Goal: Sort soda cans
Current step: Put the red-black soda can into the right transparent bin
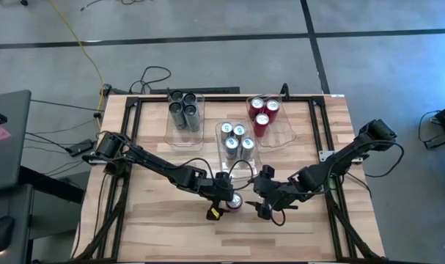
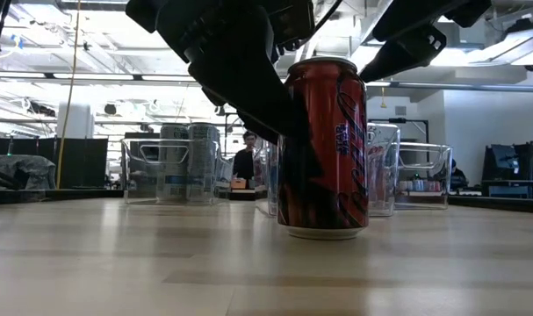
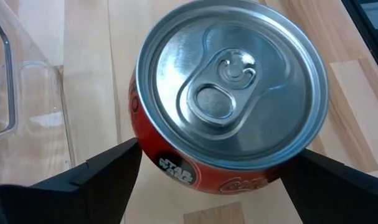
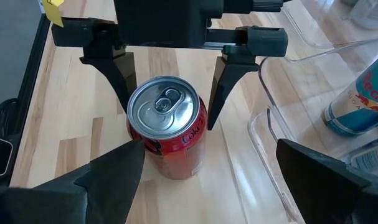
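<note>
A red soda can (image 1: 235, 202) stands upright on its base on the wooden table, near the front middle; its silver top (image 3: 232, 87) fills the left wrist view. My left gripper (image 4: 168, 115) reaches it from the table's left, one finger on each side of the can. My right gripper (image 1: 266, 207) hovers open just to the can's right, slanting down toward it, with nothing between its fingers. Three clear bins hold the other soda cans: dark grey ones (image 1: 185, 110), silver-blue ones (image 1: 235, 139) and red ones (image 1: 264, 114). My left gripper has its two fingers (image 4: 121, 81) at the red can's opposite sides (image 4: 204, 121), just under the rim, slanting down from the table's left. Whether the fingers touch the wall I cannot tell. The can stands upright with its base on the table.
The three bins stand in a row toward the table's far side, the middle one (image 1: 237, 150) closest to the grippers. In the right wrist view its clear wall (image 4: 269, 118) is right beside the can. Bare wood lies along the near edge. A person (image 2: 244, 162) shows far behind the table.
</note>
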`<control>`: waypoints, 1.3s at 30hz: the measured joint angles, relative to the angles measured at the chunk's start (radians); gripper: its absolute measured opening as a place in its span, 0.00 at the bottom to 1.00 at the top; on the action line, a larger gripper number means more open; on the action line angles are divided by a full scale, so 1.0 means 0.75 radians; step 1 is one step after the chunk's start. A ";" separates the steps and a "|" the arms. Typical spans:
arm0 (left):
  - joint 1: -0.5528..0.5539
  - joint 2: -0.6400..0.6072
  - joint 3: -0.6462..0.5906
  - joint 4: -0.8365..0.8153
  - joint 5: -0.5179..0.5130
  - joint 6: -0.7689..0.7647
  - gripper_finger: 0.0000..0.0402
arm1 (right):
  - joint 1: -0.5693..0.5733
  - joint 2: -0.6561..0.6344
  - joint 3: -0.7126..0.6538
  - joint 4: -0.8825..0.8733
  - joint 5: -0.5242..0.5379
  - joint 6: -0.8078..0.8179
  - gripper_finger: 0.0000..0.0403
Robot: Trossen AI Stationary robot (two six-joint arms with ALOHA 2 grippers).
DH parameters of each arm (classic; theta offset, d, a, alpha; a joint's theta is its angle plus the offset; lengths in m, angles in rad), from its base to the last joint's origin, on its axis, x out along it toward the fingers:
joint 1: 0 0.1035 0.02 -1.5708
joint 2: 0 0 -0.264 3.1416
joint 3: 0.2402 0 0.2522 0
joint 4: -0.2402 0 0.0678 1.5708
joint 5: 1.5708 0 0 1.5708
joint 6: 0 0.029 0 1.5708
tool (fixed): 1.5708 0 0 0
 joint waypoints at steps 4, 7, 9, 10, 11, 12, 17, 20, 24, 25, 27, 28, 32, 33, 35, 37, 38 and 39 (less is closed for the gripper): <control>0.000 0.000 0.000 0.000 0.002 0.000 0.95 | 0.002 0.000 0.000 0.000 0.000 0.004 0.94; 0.000 0.000 0.000 -0.011 0.003 -0.005 0.98 | 0.006 0.000 0.000 0.000 0.001 0.004 0.94; 0.000 0.000 0.001 -0.034 0.003 -0.012 0.99 | 0.006 0.000 0.000 0.000 0.001 0.013 0.94; 0.000 -0.004 0.001 -0.048 0.003 -0.017 0.99 | 0.006 0.000 0.000 0.000 0.001 0.015 0.94; 0.000 -0.009 0.001 -0.064 0.004 -0.023 0.99 | 0.006 0.000 0.000 0.000 0.001 0.016 0.94; 0.000 -0.013 0.001 -0.075 0.004 -0.030 0.99 | 0.006 0.000 0.000 -0.001 0.001 0.015 0.94; 0.000 -0.047 0.002 -0.135 -0.014 -0.059 0.99 | 0.006 0.000 0.000 -0.003 0.006 0.015 0.94; 0.000 -0.084 0.002 -0.172 -0.045 -0.064 0.99 | 0.006 0.000 0.000 -0.006 0.006 0.015 0.94; -0.004 -0.137 0.002 -0.207 -0.065 -0.065 0.99 | 0.006 -0.001 0.000 -0.007 0.006 0.015 0.94; -0.006 -0.151 0.002 -0.211 -0.073 -0.064 0.99 | 0.006 -0.001 0.000 -0.008 0.006 0.015 0.94; -0.013 -0.179 0.002 -0.243 -0.113 -0.061 0.99 | 0.006 -0.001 0.000 -0.008 0.006 0.015 0.94; -0.017 -0.192 0.002 -0.249 -0.146 -0.061 0.99 | 0.006 -0.001 0.000 -0.009 0.006 0.015 0.94; -0.034 -0.227 0.002 -0.282 -0.252 -0.060 0.99 | 0.006 -0.001 0.000 -0.011 0.006 0.015 0.94; -0.036 -0.234 0.002 -0.284 -0.259 -0.060 0.99 | 0.006 -0.001 0.000 -0.011 0.006 0.015 0.94; -0.042 -0.248 0.001 -0.291 -0.263 -0.060 0.99 | 0.006 -0.001 0.000 -0.011 0.006 0.015 0.94; -0.048 -0.264 0.001 -0.304 -0.265 -0.060 0.99 | 0.006 -0.001 0.000 -0.010 0.006 0.015 0.94; -0.051 -0.268 0.001 -0.313 -0.266 -0.060 0.99 | 0.006 -0.001 0.000 -0.010 0.006 0.015 0.94; -0.055 -0.276 0.001 -0.313 -0.267 -0.060 0.99 | 0.006 -0.001 0.000 -0.009 0.006 0.015 0.94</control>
